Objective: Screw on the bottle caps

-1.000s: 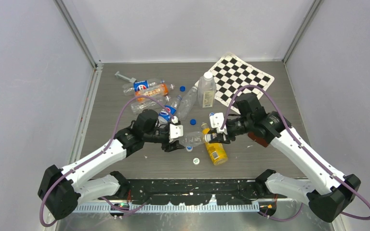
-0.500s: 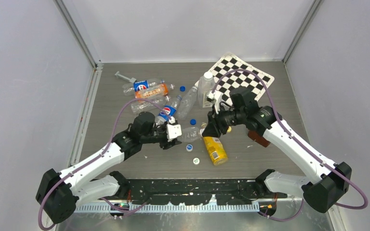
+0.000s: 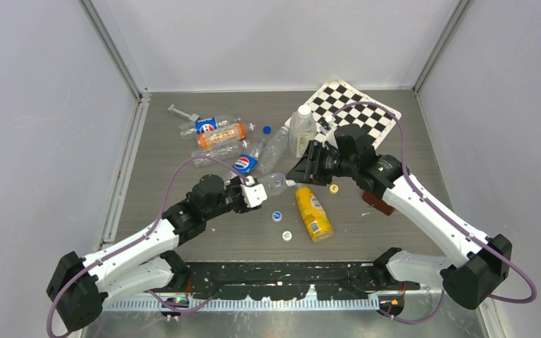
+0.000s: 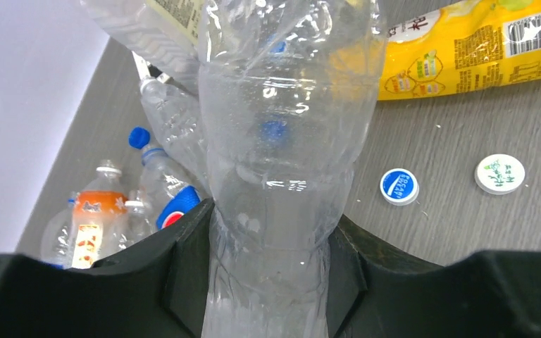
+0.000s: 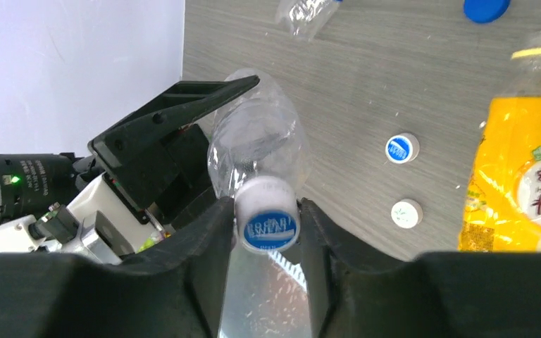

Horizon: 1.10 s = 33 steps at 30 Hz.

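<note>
Grey wood-grain table (image 3: 162, 148), pale bare walls (image 3: 275, 42) on three sides. Step in hand, as I judged it: threading a cap onto a slim bottle held between the two arms, just beyond the neck end of the yellow bottle (image 3: 313, 215) and apparently off the table. The left gripper (image 3: 251, 194) was clamped across the clear bottle (image 3: 275, 184) low on its body, the plastic pinched in between the jaws. The right gripper (image 5: 266, 236) was closed on a blue-and-white cap (image 5: 268, 222) that sat at the bottle's mouth; whether the threads had caught could not be told. To do it well: cap square to the neck, right wrist in line with the bottle, a light push along that line while turning. The soft wall would likely buckle or twist under the left jaws if torque ran high, so short turns and a firm hold seemed wise. Cross-threading looked the main risk. Loose on the left-arm side of the yellow bottle lay a blue-topped cap (image 3: 277, 216) and a white cap (image 3: 287, 235); a small yellow cap (image 3: 334, 188) lay near its neck on the other side. Farther beyond the yellow bottle stood a squarish clear bottle (image 3: 301, 130), a checkerboard sheet (image 3: 356, 113) behind that, and Pepsi-labelled bottles (image 3: 243, 163) lay off toward the left wall.
</note>
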Tool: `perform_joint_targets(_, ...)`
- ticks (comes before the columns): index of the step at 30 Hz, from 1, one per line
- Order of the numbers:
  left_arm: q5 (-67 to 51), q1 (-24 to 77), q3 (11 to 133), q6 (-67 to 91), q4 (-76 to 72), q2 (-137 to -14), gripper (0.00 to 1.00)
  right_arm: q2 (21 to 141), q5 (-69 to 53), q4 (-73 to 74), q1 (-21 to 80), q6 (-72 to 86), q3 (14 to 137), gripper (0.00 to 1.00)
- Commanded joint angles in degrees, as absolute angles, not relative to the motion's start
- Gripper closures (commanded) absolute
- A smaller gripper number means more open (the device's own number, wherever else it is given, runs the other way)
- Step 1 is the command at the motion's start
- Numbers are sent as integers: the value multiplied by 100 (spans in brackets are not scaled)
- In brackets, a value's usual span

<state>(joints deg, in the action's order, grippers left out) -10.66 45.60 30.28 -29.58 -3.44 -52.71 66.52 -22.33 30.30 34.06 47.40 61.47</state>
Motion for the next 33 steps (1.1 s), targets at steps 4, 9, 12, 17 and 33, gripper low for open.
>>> perform_joint_targets(4,-1086,4729,3154,-3159,-1150,-5120,100,6459,-1878,2733,3410,2828,6619,30)
perform_joint_targets(9,-1415,4729,3306,-3104,-738,-5177,100,6092,-2867,2775,3410,315,6530,20)
perform_joint_targets(12,-1703,4729,3493,-3094,-277,-5259,100,5726,-3521,2921,3410,-1625,6351,17)
perform_joint_targets(17,-2103,4690,3735,-3013,260,-5460,100,5403,-4168,3307,3410,-3531,6106,14)
perform_joint_targets(33,-2612,4540,3834,-2722,257,-5588,100,6032,-4650,4478,3419,-4688,6626,40)
